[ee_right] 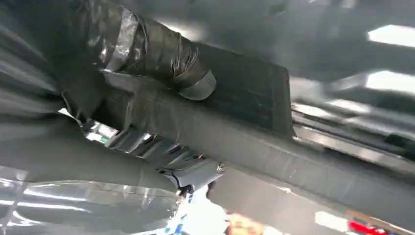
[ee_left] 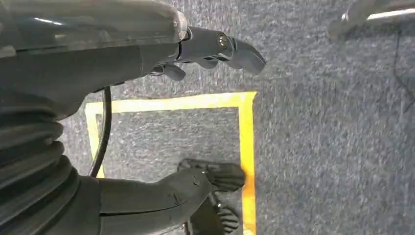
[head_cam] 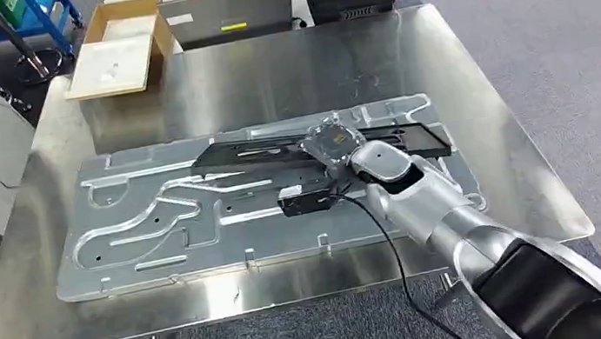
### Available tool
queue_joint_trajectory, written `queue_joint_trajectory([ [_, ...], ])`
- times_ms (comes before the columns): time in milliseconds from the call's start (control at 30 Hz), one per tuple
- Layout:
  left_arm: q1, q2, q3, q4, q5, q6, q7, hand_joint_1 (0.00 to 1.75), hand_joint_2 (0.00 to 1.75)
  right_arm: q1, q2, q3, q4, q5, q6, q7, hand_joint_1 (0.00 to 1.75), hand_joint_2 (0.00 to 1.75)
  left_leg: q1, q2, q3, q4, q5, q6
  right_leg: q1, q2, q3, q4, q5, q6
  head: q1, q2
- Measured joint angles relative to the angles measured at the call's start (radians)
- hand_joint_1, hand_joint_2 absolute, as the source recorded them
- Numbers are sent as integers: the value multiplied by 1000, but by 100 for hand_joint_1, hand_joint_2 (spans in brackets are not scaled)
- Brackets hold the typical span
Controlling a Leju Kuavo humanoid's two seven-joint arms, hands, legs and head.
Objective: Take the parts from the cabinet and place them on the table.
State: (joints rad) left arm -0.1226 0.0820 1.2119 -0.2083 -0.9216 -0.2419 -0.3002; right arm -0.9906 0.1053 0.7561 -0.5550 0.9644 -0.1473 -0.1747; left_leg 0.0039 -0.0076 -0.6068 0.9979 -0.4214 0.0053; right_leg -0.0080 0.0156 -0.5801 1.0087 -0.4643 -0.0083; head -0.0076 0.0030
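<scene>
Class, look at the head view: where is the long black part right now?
The long black part lies across the silver tray on the steel table, under the right hand.

One silver plate (head_cam: 198,218), one black part (head_cam: 260,153), one laptop (head_cam: 228,12), one box (head_cam: 119,49).

A black part (head_cam: 320,147) is seen on a silver-grey plate (head_cam: 156,228); the table (head_cam: 266,69) is bare steel. Blue-grey carpet (ee_left: 318,147) is marked with yellow tape (ee_left: 247,147).

Silver right arm (head_cam: 423,197), blk cable (head_cam: 397,262)
</scene>
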Motion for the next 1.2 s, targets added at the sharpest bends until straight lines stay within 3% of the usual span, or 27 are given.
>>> queue_joint_trajectory([
  [33,0,0,-3,0,0,-2,-5,0,175,1,8,0,3,-3,-3,-2,0,0,13,2,9,-15,4,7,5,-1,-1,4,-9,7,0,0],
  [67,-2,0,-5,0,0,-4,-9,0,175,1,10,0,6,-5,-4,-7,0,0,11,2,12,-17,6,9,3,-4,-3,22,-22,10,0,0],
  [100,-6,0,-10,0,0,-8,-15,0,175,1,16,0,9,-10,-4,-13,0,0,11,4,12,-17,4,17,3,-6,-32,82,-58,11,0,0],
  [167,-10,-2,-16,0,0,-14,-18,0,175,13,26,1,16,-16,-1,-22,0,0,9,4,12,-16,1,22,2,-8,-119,249,-131,15,0,0],
  [200,-11,-2,-17,0,0,-17,-18,0,175,23,27,3,20,-18,3,-25,0,0,8,4,12,-15,0,23,2,-8,-153,312,-146,15,0,0],
  [233,-11,-2,-18,0,0,-17,-18,0,175,31,29,6,24,-18,4,-26,0,0,8,4,13,-13,-1,24,2,-9,-165,324,-134,15,0,0],
  [267,-11,-3,-18,0,-1,-17,-19,0,175,37,30,6,28,-21,5,-26,0,0,8,3,14,-10,-4,24,2,-9,-153,288,-98,13,0,0],
  [300,-10,-3,-19,0,-2,-16,-22,0,0,39,31,6,30,-24,4,-26,0,0,8,1,15,-7,-7,22,2,-9,-122,217,-51,9,0,0],
  [333,-11,-5,-20,0,-3,-13,-26,0,0,39,33,6,32,-30,4,-27,0,0,7,1,19,-5,-11,20,3,-9,-76,115,3,3,0,0],
  [367,-11,-7,-21,0,-3,-12,-29,0,0,38,34,6,32,-34,2,-27,0,0,7,0,21,-4,-14,16,6,-10,-44,42,34,-5,0,0],
  [400,-12,-11,-22,0,-3,-10,-33,0,0,38,34,6,33,-37,1,-29,0,0,0,0,18,1,-17,10,12,-10,-33,19,23,-9,0,0],
  [500,-9,-12,-24,0,-3,-2,-33,0,0,45,33,6,35,-51,-10,-33,0,0,6,1,18,-5,-13,-3,16,-7,-31,8,21,-15,0,0],
  [567,-9,-13,-24,0,-3,0,-33,0,0,44,32,6,29,-68,-36,-42,0,0,7,3,14,2,-27,-13,4,-8,-23,-5,29,-26,0,0],
  [633,-9,-13,-25,0,-3,2,-33,0,0,46,32,0,10,-101,-96,-64,0,0,9,3,-28,109,-91,-26,2,-8,-20,-7,28,-30,0,0],
  [667,-9,-13,-25,0,-3,4,-33,0,0,54,30,-7,-4,-115,-115,-70,0,0,11,3,-78,215,-140,-32,2,-9,-20,-6,27,-31,0,0],
  [700,-8,-13,-25,0,-3,4,-33,0,0,64,23,-18,-31,-132,-139,-75,0,0,12,3,-110,282,-163,-35,2,-9,-20,-5,26,-32,0,0],
  [733,-5,-14,-25,0,-3,4,-34,0,0,81,13,-31,-69,-151,-169,-87,0,0,14,3,-134,327,-168,-36,2,-10,-19,-4,25,-32,0,0],
  [767,-3,-14,-25,0,-3,4,-35,0,0,99,1,-47,-117,-171,-194,-95,0,0,16,3,-130,314,-148,-37,2,-10,-18,-3,23,-31,0,0],
  [867,-4,-14,-26,0,-3,4,-38,0,0,134,-32,-93,-267,-228,-213,-112,0,0,20,4,-14,76,-16,-36,-3,-8,-7,-2,17,-22,0,0],
  [900,-5,-14,-26,0,-3,3,-41,0,0,150,-47,-113,-334,-260,-227,-134,0,0,19,3,21,12,-14,-32,-2,-8,-4,-3,14,-16,0,0],
  [933,-5,-15,-26,0,-3,0,-45,0,0,167,-60,-131,-389,-294,-245,-162,0,0,11,1,28,-4,-14,-27,2,-8,-7,1,13,-10,0,0],
  [1067,9,-15,-27,0,6,-26,-82,0,0,299,-141,-271,-731,-517,-283,-264,0,0,14,-6,30,-8,-17,1,5,-16,-1,-5,9,12,0,0],
  [1100,17,-15,-27,0,10,-33,-92,0,0,341,-162,-310,-817,-549,-282,-273,0,0,16,-6,38,-17,-14,11,-1,-14,-3,14,-13,17,0,0],
  [1133,21,-15,-27,0,12,-40,-103,0,0,362,-189,-363,-905,-579,-282,-285,0,0,13,-5,39,-18,-15,19,1,-14,-27,68,-49,19,0,0],
  [1200,28,-15,-26,0,23,-45,-116,0,0,418,-224,-432,-997,-584,-291,-296,0,0,9,-4,39,-18,-17,23,2,-14,-94,206,-116,24,0,0],
])
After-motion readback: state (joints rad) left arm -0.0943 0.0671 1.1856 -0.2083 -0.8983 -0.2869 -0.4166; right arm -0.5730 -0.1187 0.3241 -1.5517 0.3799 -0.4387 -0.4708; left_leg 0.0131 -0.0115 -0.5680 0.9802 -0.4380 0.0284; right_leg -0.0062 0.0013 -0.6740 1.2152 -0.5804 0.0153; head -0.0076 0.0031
